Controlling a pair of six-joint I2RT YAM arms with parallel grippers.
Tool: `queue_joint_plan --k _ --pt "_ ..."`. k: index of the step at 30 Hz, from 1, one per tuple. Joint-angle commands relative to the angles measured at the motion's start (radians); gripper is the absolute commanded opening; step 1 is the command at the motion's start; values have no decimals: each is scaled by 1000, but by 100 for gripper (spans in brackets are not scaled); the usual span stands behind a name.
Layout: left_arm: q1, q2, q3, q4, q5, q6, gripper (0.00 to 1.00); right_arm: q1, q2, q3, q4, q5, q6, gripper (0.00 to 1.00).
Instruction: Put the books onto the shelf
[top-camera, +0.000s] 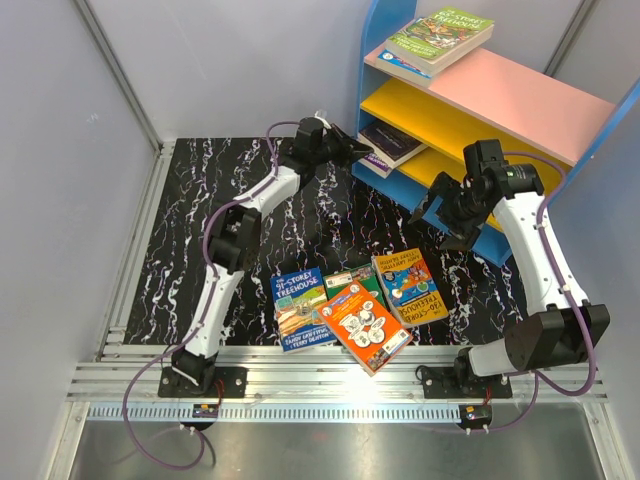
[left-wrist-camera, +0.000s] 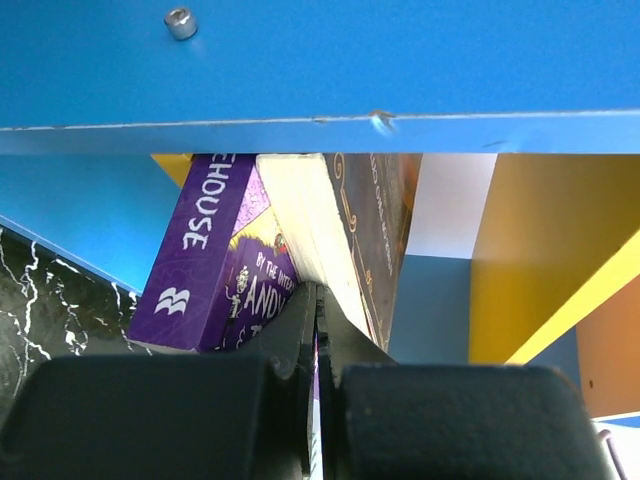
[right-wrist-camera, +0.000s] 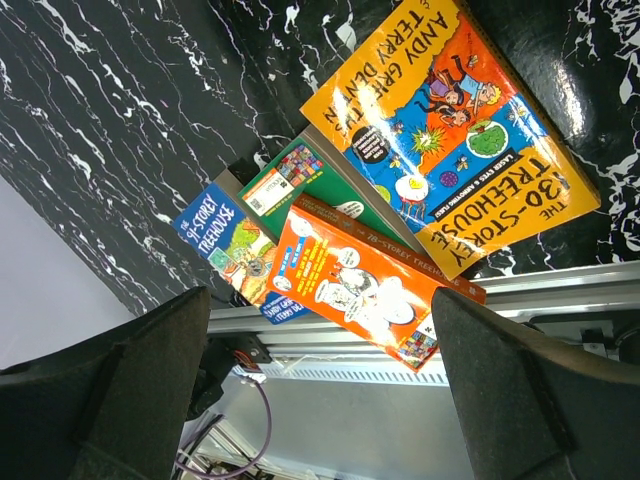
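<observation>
Books (top-camera: 438, 35) sit on the shelf (top-camera: 520, 100) already, but you have a heap (top-camera: 355, 305) of four left before it; left gripper (top-camera: 358, 152) shut, right gripper (top-camera: 440, 218) open, empty.

Left arm (top-camera: 212, 290): white links, black joint housings, behind the left end effector (top-camera: 358, 152).
Right arm (top-camera: 545, 255): same white and black, behind the right end effector (top-camera: 438, 222).
Fingers (right-wrist-camera: 520, 390): black, matte, blocky.
Cables (top-camera: 127, 408): purple, trailing back from each end effector.

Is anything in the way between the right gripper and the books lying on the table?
Nothing visible does. The open right gripper faces the loose books, and its wrist view shows them unblocked.
</observation>
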Motion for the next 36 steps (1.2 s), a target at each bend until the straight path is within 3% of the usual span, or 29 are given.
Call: queue_joint_plan --k 1,12,20,28,36 --pt "2 -55 -37 78 -17 -21 0 -12 2 28 -1 10 -25 100" --pt "25 -329 -322 109 3 56 0 -16 -5 -20 31 -24 -18 100" --pt "25 -336 -450 123 15 73 0 -18 -14 -22 24 -19 -22 100" --pt "22 -282 -428 130 13 71 0 -21 -25 -38 22 -16 -22 100" --pt "-1 -187 -281 57 -3 91 0 -23 -21 -40 16 0 -27 100"
